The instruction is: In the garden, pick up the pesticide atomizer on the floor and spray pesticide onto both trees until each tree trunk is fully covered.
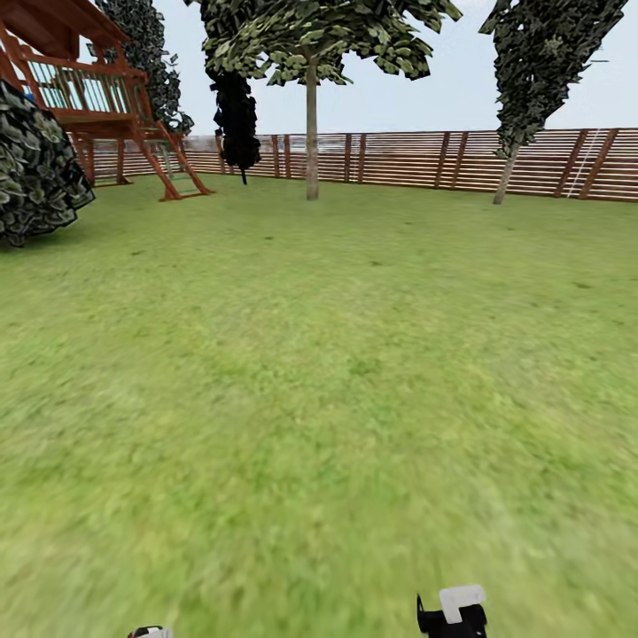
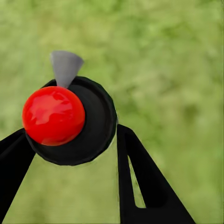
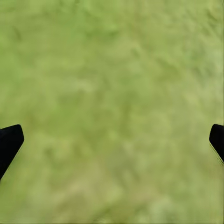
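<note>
A: The left end effector [image 2: 74,149] is clamped on the atomizer [image 2: 70,121]; its black fingers [image 2: 144,182] press either side of the black body, with the red cap and grey nozzle showing above the grass [image 2: 177,70].

B: And the right end effector [image 3: 112,140]?

A: Spread wide and empty, nothing but lawn between its tips.

B: Where are the trees?

A: Well ahead by the fence [image 1: 425,159]. One trunk [image 1: 312,133] stands just before the fence; a second, leaning trunk [image 1: 507,173] is further right along it.

B: What might fail?

A: Likely the range. Spraying from here would probably fall short on the grass. The round body could also twist in the grip during the drive, turning the nozzle off target. Stopping on one side may leave the trunk's far face bare.
</note>
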You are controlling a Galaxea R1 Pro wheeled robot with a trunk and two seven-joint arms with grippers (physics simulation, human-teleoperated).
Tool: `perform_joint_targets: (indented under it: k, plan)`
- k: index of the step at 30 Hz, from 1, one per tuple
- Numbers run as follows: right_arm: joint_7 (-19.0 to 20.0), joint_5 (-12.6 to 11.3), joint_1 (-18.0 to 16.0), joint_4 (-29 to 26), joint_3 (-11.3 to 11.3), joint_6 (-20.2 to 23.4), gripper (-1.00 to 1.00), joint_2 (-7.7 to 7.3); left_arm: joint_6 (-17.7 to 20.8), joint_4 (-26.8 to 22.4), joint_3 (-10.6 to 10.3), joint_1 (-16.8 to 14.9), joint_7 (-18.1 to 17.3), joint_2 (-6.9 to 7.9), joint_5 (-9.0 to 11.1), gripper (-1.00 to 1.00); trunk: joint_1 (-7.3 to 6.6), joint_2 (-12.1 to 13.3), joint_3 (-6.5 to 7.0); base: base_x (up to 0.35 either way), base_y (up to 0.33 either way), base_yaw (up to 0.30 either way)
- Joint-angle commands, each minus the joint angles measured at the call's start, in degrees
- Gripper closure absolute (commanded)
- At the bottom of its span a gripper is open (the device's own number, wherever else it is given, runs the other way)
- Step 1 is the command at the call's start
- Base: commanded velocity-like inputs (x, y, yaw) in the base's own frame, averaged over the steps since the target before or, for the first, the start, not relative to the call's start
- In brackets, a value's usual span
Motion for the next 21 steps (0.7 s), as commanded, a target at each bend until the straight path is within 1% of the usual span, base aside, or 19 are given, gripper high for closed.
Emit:
perform_joint_targets:
  k: [1,21]
  plan:
    - [-0.6,0.6,0.0,0.1,0.2,0.0,-1.00,0.01,-0.2,0.0,-0.2,0.0,0.0,0.03,0.4,1.00,0.03,0.0,-0.05,0.339,0.000,0.000]
    - [-0.6,0.5,0.0,0.0,0.3,0.0,-1.00,0.10,-0.2,0.0,-0.2,0.0,0.0,0.07,0.4,1.00,0.03,0.0,-0.05,0.339,0.000,0.000]
